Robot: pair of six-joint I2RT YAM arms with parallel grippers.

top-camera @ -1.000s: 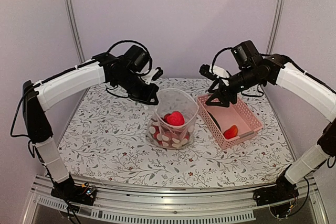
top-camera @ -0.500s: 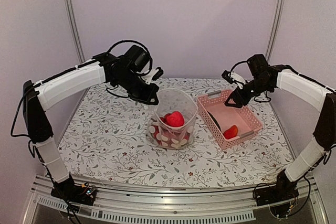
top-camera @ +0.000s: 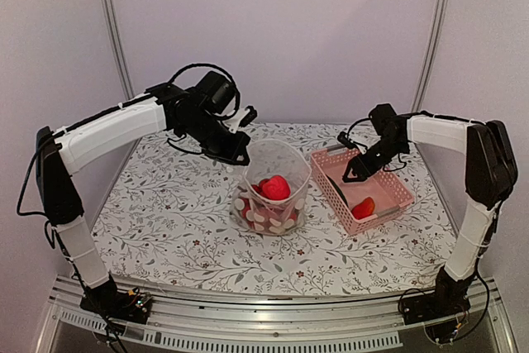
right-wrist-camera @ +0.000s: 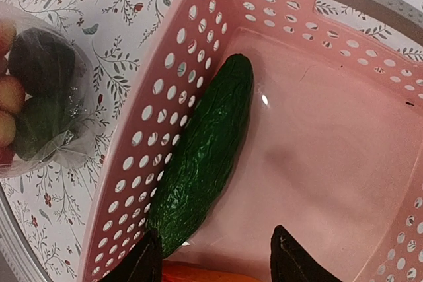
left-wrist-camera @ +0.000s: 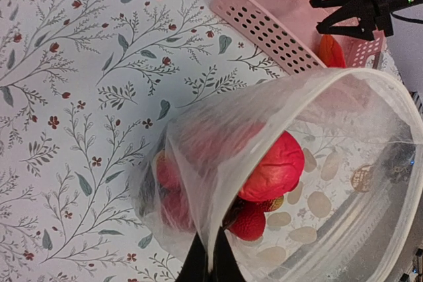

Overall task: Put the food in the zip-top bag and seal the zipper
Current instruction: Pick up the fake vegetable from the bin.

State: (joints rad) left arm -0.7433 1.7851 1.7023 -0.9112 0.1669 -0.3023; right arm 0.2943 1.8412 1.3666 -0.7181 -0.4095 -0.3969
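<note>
The clear zip-top bag point(top-camera: 273, 183) stands open on the table with a red round fruit point(top-camera: 275, 186) and other small red pieces inside. My left gripper point(top-camera: 242, 157) is shut on the bag's rim, where the zipper strip point(left-wrist-camera: 291, 84) runs, and holds the mouth open. The left wrist view shows the fingers point(left-wrist-camera: 211, 265) pinching the plastic by the red fruit point(left-wrist-camera: 277, 166). My right gripper point(top-camera: 351, 173) is open and empty inside the pink basket point(top-camera: 397, 192). Its fingers point(right-wrist-camera: 215, 249) straddle the near end of a long dark green vegetable point(right-wrist-camera: 205, 163) and an orange-red piece point(right-wrist-camera: 198, 274).
The green vegetable point(top-camera: 337, 190) lies along the basket's left wall, the orange-red piece point(top-camera: 363, 207) at its near end. The bag point(right-wrist-camera: 33, 90), with dark and green pieces seen through it, stands just left of the basket wall point(right-wrist-camera: 165, 97).
My right gripper drew back to the right from near the bag, then came down into the pink basket over the green vegetable. The left gripper and bag have not moved.
</note>
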